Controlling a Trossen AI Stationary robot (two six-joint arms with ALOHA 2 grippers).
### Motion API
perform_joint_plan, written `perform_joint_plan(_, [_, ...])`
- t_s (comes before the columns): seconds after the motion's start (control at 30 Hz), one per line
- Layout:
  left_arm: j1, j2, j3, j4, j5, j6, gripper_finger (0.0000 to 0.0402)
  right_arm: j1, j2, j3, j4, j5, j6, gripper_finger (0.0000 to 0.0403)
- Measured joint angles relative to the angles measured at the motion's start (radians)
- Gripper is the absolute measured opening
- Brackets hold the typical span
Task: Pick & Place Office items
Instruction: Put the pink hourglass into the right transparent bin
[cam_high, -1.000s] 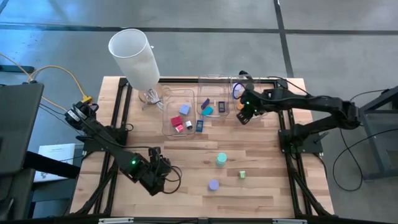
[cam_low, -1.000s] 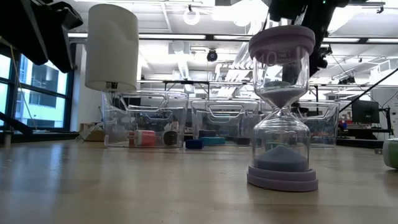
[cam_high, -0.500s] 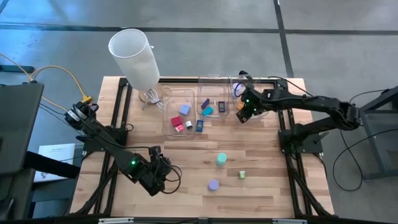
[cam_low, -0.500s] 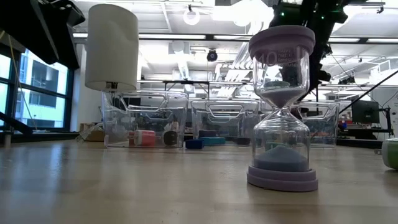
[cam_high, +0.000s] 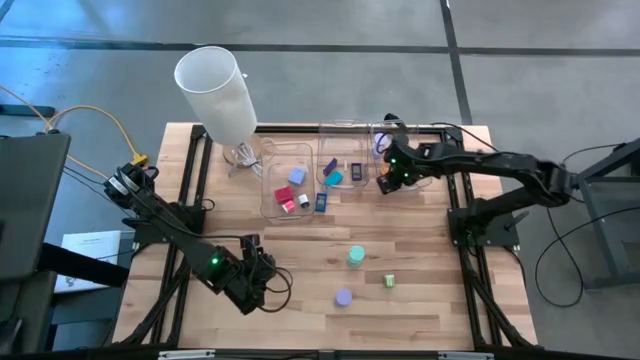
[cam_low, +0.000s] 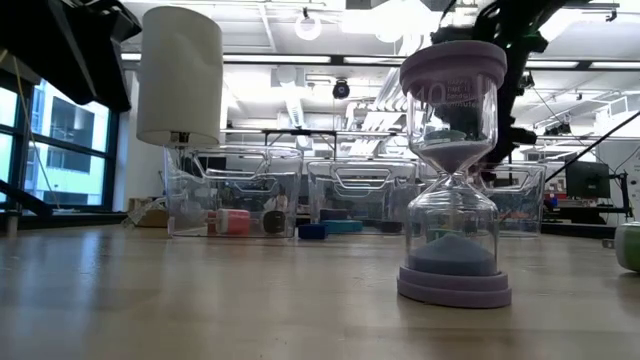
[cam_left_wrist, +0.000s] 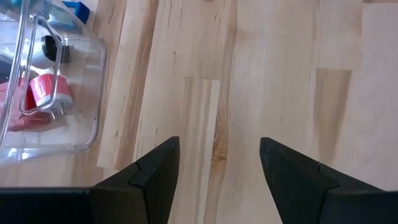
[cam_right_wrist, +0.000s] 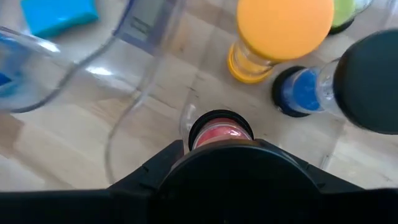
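My right gripper (cam_high: 388, 178) is shut on a black-capped sand timer with red sand (cam_right_wrist: 219, 135), at the near edge of the right clear bin (cam_high: 376, 134). An orange timer (cam_right_wrist: 283, 31) and a blue one with a black cap (cam_right_wrist: 367, 81) stand in that bin. A teal timer (cam_high: 355, 257), a lavender timer (cam_high: 343, 297) and a small green piece (cam_high: 389, 281) stand on the bare table. The lavender timer stands large right of the middle in the low view (cam_low: 452, 170). My left gripper (cam_left_wrist: 217, 180) is open and empty over the table's near left (cam_high: 262, 282). My right gripper pinches the timer's near black cap (cam_right_wrist: 227, 177) between its two fingers, one on each side. The fingers come from above, pointing down. The timer hangs upright below them, its far cap (cam_right_wrist: 219, 121) toward the bin's floor. Whether it touches the bin, I cannot tell.
Three clear bins stand side by side at the far middle. The left one (cam_high: 268, 195) holds red, pink and lavender blocks, and the middle one (cam_high: 322, 150) holds blue and teal pieces. A tall white cylinder (cam_high: 215, 90) stands at the far left.
My right gripper has moved down a little with the timer, over the right bin. It has stayed shut on it.
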Motion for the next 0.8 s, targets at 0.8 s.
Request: perform_joint_plan(0.8, [0.047,0.0,-0.001,0.0,0.0,0.062,0.0214,-0.071,0.195,0.003,0.1,-0.125,0.014,0.0217])
